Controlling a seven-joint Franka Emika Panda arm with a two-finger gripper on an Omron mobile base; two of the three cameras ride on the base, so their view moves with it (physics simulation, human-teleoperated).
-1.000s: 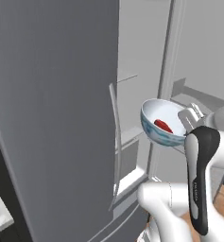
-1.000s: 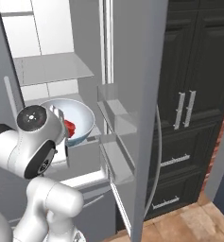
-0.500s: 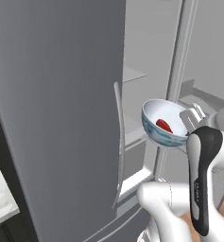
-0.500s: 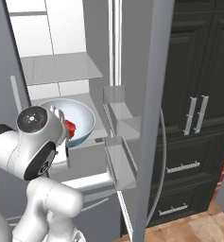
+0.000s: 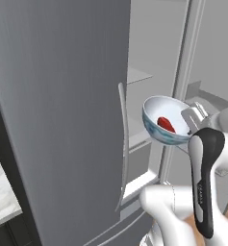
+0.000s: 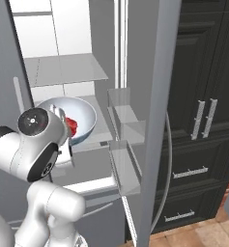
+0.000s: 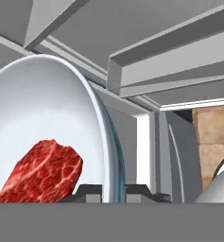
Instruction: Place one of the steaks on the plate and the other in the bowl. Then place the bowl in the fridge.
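My claw (image 7: 106,191) is clamped on the rim of the bowl (image 5: 164,120), one finger inside the wall and one outside, and I hold the bowl in the air in front of the open fridge (image 5: 62,96). The red steak (image 7: 41,171) lies inside the bowl, against its lower curve. The bowl is near the fridge's door handle (image 5: 123,144) and level with a shelf (image 6: 65,70) of the white interior, but it is not yet resting on anything.

What could go wrong — the grip is on a thin edge only, so, as I judge it, the bowl could pivot or slip if I swing too quickly, and the steak could slide out over the lip. The open door with its clear bins (image 6: 125,144) stands just beside the bowl on one side, and the shelf edges lie ahead; a careless push could knock the bowl against either and twist it out of my fingers.

The bowl is round, smooth and glossy — pale blue-grey outside, whitish within. The steak is a small flat slab, bright red with pale marbling. The fridge is brushed grey metal with a long, slim, slightly bowed handle; its shelves are flat, pale and hard-edged.
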